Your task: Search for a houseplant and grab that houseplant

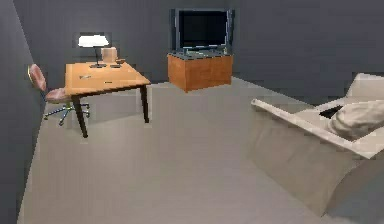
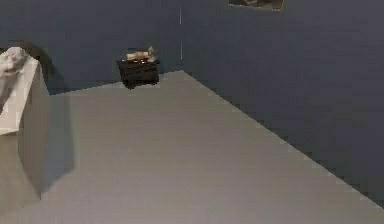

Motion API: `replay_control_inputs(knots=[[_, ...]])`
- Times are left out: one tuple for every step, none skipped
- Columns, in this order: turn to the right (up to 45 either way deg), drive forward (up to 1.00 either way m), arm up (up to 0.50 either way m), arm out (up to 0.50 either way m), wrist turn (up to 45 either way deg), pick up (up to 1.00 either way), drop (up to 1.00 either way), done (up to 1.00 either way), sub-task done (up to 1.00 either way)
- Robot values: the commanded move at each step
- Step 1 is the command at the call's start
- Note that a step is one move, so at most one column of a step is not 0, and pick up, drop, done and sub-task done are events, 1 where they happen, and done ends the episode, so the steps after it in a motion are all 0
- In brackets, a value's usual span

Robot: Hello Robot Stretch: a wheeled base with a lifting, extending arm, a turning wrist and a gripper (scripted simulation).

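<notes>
Searching is the step in hand, and I cannot yet tell where the houseplant is: my best lead is a small pale lump (image 2: 140, 54) on a low dark side table (image 2: 139, 72) against the far wall, at about eleven o'clock in the arm side view, too small to name as a plant or anything else. Ahead, a wooden desk (image 1: 105, 78) stands at ten o'clock with a white desk lamp (image 1: 93, 42) and some small items on top, an office chair (image 1: 50, 95) tucked at its nine o'clock side, and a television (image 1: 203, 30) on a wooden stand (image 1: 200, 70) sits at twelve. A pale sofa (image 1: 310, 140) with a cushion (image 1: 358, 118) lies at four o'clock, near me, and its end (image 2: 25, 110) sits at nine o'clock in the arm side view. What could go wrong, as I judge it: turning or driving toward the side table could clip the sofa with my base, since it sits so near; and I could commit to that lump only to find it is no plant, wasting the approach. A framed picture (image 2: 256, 4) hangs at one o'clock on the side wall. Of my arm's pose I cannot tell anything from here, nor whether my gripper has anything in its grasp
</notes>
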Motion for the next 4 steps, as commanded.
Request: replay_control_inputs(knots=[[0.0, 1.0, 0.0, 0.0, 0.0, 0.0, 0.0, 0.0, 0.0], [-3.0, 0.0, 0.0, 0.0, 0.0, 0.0, 0.0, 0.0, 0.0], [0.0, 1.0, 0.0, 0.0, 0.0, 0.0, 0.0, 0.0, 0.0], [-3.0, 0.0, 0.0, 0.0, 0.0, 0.0, 0.0, 0.0, 0.0]])
